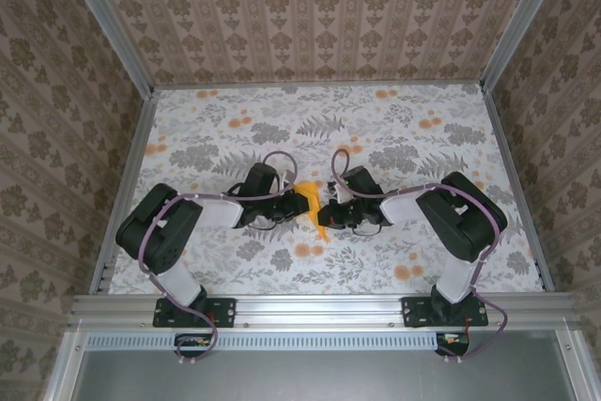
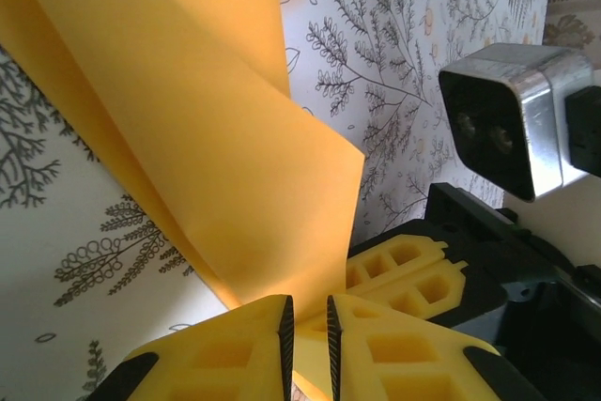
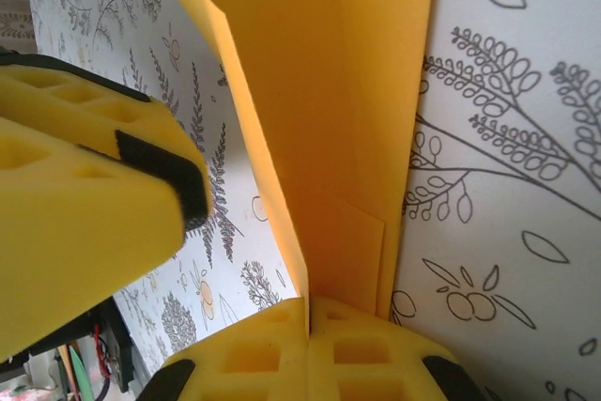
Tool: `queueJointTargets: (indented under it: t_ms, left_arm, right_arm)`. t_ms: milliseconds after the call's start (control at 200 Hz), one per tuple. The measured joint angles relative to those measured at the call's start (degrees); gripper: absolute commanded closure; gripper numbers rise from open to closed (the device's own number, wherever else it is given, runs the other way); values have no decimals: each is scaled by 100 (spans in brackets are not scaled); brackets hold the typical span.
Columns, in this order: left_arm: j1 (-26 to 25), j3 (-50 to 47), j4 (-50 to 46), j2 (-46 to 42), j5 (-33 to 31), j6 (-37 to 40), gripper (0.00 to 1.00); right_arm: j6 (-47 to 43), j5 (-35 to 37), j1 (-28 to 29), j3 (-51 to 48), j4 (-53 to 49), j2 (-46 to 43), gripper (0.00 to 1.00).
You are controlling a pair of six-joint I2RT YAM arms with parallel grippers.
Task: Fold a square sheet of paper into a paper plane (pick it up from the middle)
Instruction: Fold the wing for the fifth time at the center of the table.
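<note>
Kid: Paper first. Where is it?

Friend: The sheet of paper is in the middle of the floral cloth, right between the two grippers. It is folded.

Kid: Who has it?

Friend: The right gripper. Its two yellow fingers are pressed tight together. The fold of the paper is pinched between them.

Kid: And the left gripper?

Friend: Its fingers are almost together, with a thin slit between them. The bottom edge of the paper comes down right to that slit. I cannot tell if they pinch it.

Kid: Are the grippers close?

Friend: Very close. From above they point at each other, with the paper between them. In the left wrist view the right fingers sit just beside the left ones. The right wrist camera is higher up, on the right.

Kid: What does the paper look like?

Friend: Plain orange-yellow with a sharp crease. The two flaps open a little, like a book.
</note>
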Motion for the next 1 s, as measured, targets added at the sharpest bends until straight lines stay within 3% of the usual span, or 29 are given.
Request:
queueJointTargets:
  t_ms: [370,815,1000]
  left_arm:
    - [-7,162,177,326,92,-2,82]
    - [-4,422,-214,614,37,-2,85]
    - [-4,437,-269,614,22,-2,86]
  right_arm:
    - [81,-247,-68,103,-94,118,97]
    - [50,-302,-68,212,-317,94,83]
    - [-76,-299,-61,216,-678,-48,83]
